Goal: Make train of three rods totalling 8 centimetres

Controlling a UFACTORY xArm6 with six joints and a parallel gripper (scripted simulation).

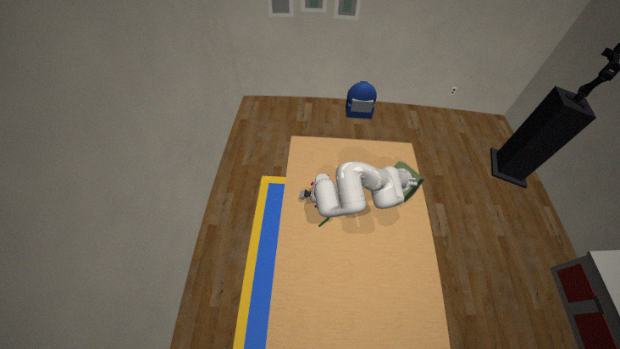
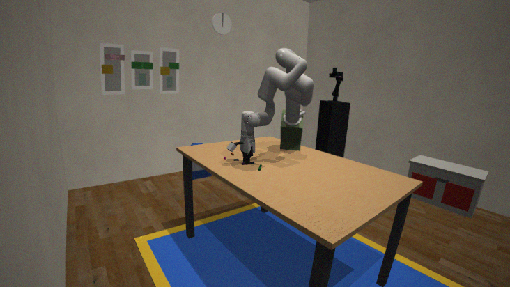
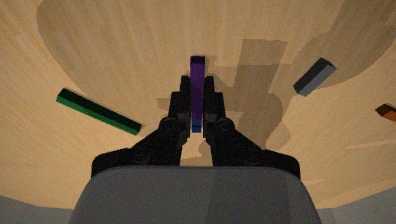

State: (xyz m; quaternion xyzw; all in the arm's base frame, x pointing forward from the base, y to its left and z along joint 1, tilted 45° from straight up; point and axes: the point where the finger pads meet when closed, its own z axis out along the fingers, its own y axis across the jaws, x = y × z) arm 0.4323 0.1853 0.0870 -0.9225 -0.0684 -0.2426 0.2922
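purple rod [image 2: 252,162] [image 3: 197,87] grasped by claw [image 2: 246,161] [image 3: 197,89], pointing straight down, low at table [image 1: 360,268] [image 2: 306,185] [image 3: 165,30].

6 rods [image 1: 323,222] [image 2: 260,167] [image 3: 98,112], 1 arm [image 1: 351,191] [image 2: 267,83], 1 table [image 1: 356,277] [image 2: 321,185] [image 3: 135,30], 3 framed pictures [image 1: 313,3] [image 2: 141,76]

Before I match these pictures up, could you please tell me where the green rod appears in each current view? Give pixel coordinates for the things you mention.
Top: the green rod [image 1: 323,222] [image 2: 260,167] [image 3: 98,112] lies just below the arm's white far end, just right of the picture's middle.
Exterior: on the table, just right of and below the black pincer [image 1: 307,193] [image 2: 246,162] [image 3: 197,89].
Wrist: left of the pincer, slanting down to the right.
Shared landmark: the wooden tabletop [image 1: 356,277] [image 2: 321,192] [image 3: 125,30].
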